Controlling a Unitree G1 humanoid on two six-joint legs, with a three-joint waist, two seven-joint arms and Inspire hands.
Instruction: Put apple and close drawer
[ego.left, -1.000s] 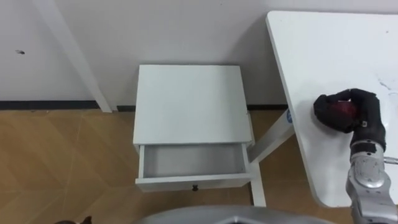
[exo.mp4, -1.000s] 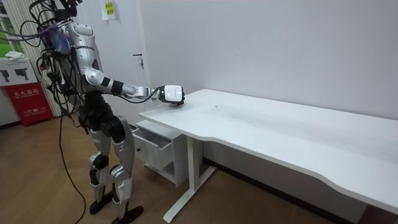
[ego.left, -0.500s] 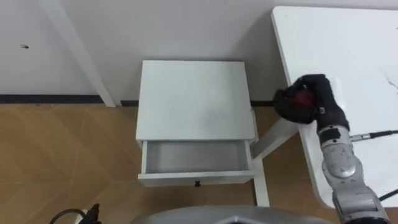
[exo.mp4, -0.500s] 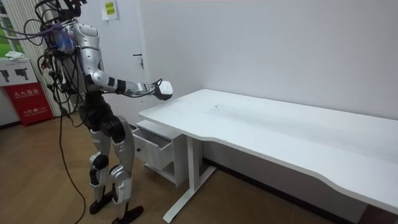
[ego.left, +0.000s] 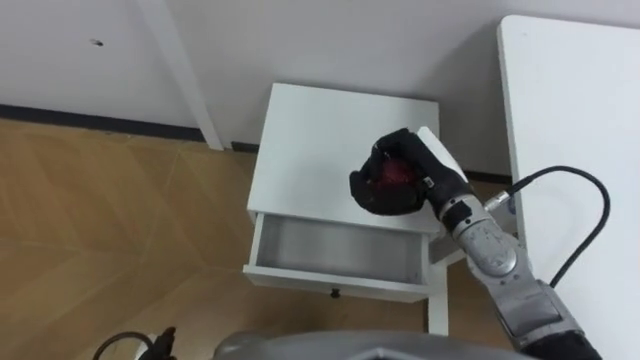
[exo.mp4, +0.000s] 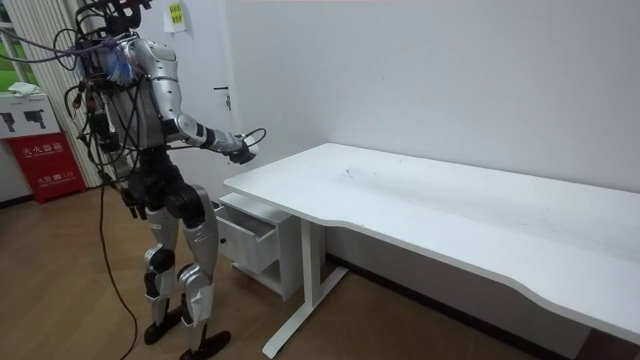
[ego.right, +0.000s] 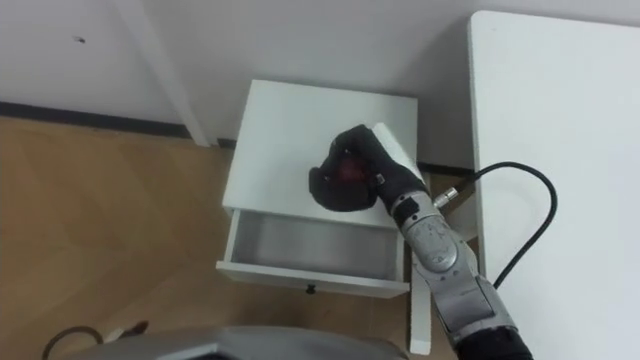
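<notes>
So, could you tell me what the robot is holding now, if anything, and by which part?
The right hand holds the red apple, wrapped round its sides, above the cabinet top behind the open drawer.

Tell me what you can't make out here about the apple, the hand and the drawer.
1. Apple: in the eye views the right hand curls round it; a red patch shows.
2. Drawer: the rear of its inside sits under the cabinet top.
3. Room view: the hand is too small to tell the apple in it.
</notes>
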